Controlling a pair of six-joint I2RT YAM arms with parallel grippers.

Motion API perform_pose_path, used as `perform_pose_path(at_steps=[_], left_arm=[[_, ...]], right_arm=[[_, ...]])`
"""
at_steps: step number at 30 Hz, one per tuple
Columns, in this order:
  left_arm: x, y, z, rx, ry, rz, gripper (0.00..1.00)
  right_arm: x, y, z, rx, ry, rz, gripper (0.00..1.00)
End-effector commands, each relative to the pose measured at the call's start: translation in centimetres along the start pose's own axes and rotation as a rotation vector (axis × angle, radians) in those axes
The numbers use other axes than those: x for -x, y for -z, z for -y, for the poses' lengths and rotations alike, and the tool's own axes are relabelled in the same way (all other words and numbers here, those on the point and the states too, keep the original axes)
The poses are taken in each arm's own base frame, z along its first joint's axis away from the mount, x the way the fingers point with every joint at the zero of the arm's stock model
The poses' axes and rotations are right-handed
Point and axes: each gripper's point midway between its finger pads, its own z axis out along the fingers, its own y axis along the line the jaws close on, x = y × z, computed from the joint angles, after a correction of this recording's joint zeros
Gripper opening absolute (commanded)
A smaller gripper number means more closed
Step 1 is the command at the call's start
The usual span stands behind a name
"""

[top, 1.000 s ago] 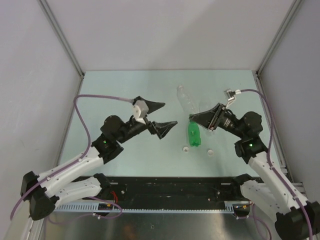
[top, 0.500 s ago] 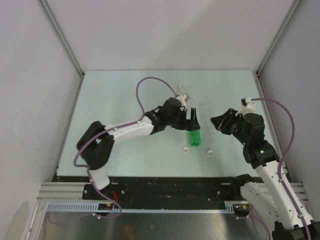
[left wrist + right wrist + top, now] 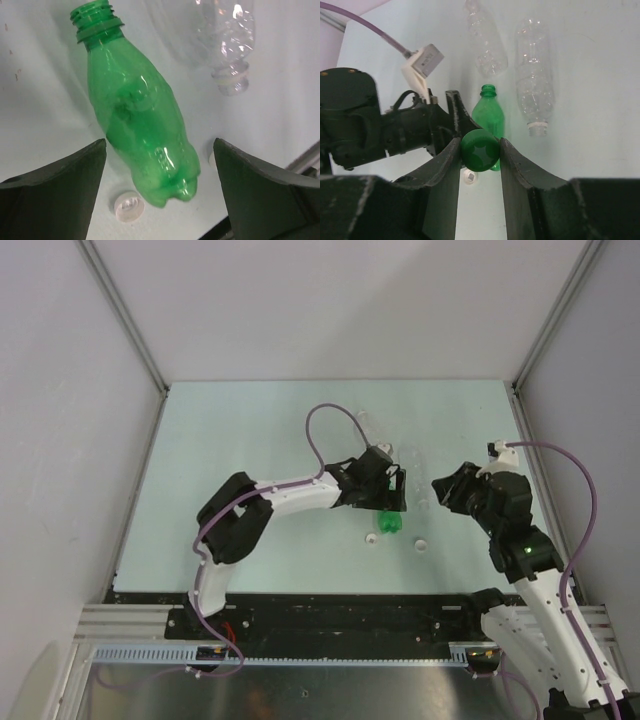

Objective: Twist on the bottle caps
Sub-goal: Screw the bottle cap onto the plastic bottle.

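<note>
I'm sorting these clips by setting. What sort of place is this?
Probably a lab test cell, not a home or shop: plain grey wall panels in aluminium frame posts enclose a pale green tabletop, with two white-and-black robot arms bolted at its near edge.

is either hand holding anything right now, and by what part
The right hand pinches the dark green cap by its rim. The left hand is open over the green bottle, holding nothing.

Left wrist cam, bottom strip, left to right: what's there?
Finger of the left gripper → white cap → green bottle, its base → the gripper's other finger. Second white cap, half hidden by that finger, left out.
</note>
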Motion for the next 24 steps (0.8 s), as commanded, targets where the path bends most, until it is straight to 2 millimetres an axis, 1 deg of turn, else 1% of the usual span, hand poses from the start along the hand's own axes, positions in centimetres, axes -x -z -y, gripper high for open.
perform_pose_path(at_steps=[1,4,6,12,16,19,22,24], left_arm=[[1.3,-1.6,-0.5,0.075,0.008,0.039,0.91],[1.5,-2.8,-0.7,0.095,0.004,0.042,0.84],[1.4,-3.3,-1.2,0.119,0.010,0.041,0.80],[0.9,-3.9,-2.6,0.168,-0.002,0.038,0.62],[1.2,-3.9,-3.4,0.192,-0.052,0.046,0.49],[1.8,-2.8,-3.9,0.209,-0.114,0.065,0.40],[3.0,-0.6,-4.6,0.245,-0.198,0.111,0.32],[4.1,1.0,-4.9,0.265,-0.272,0.149,0.27]], right_arm=[[2.2,1.0,-0.2,-0.010,0.024,0.072,0.11],[2.2,1.0,-0.1,-0.016,0.026,0.070,0.11],[2.0,1.0,0.0,-0.018,0.025,0.066,0.11],[1.9,1.1,0.4,-0.037,0.025,0.062,0.10],[1.9,1.1,0.4,-0.037,0.025,0.062,0.10],[1.8,1.1,0.3,-0.032,0.019,0.057,0.10],[1.7,1.2,0.2,-0.027,0.019,0.054,0.10],[1.8,1.2,-0.2,-0.005,0.029,0.054,0.10]])
